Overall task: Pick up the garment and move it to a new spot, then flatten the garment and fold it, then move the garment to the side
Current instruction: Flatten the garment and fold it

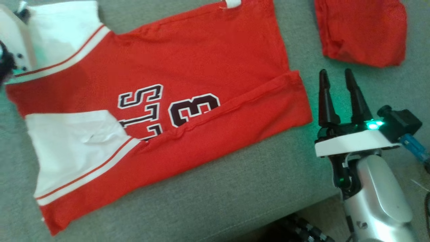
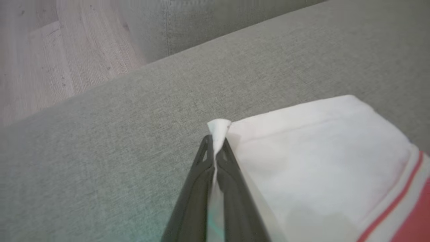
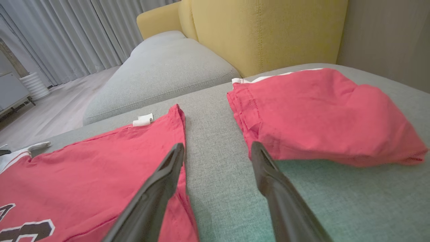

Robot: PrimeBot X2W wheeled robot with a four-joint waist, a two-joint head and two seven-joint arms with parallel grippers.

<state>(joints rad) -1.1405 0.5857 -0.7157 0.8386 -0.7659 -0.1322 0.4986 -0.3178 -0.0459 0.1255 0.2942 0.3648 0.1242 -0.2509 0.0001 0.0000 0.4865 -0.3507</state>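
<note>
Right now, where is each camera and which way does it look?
Head: on the head, looking down at the jersey on the sofa; open right gripper shows.
Left wrist: on the left arm, looking along the left gripper, shut on the white sleeve.
Right wrist: on the right arm, looking past its fingers at a red cloth.
Shared: head and right wrist both show jersey and red cloth.

Right gripper (image 1: 336, 71): 2 long blk fingers (image 1: 326, 101), tapered to blunt points, on a blk base w/ a bright green light (image 1: 373, 125). Under it a flat white plate (image 1: 349, 146); boxy blk camera block (image 1: 401, 122) at the side, blue part (image 1: 414, 145) behind. Forearm (image 1: 379, 191) smooth silver-grey, thin white wires (image 1: 346, 159) & 2nd green glow at the wrist. Left gripper (image 2: 215, 143): dark grey fingers w/ triangular cut-outs nr the tips.
</note>
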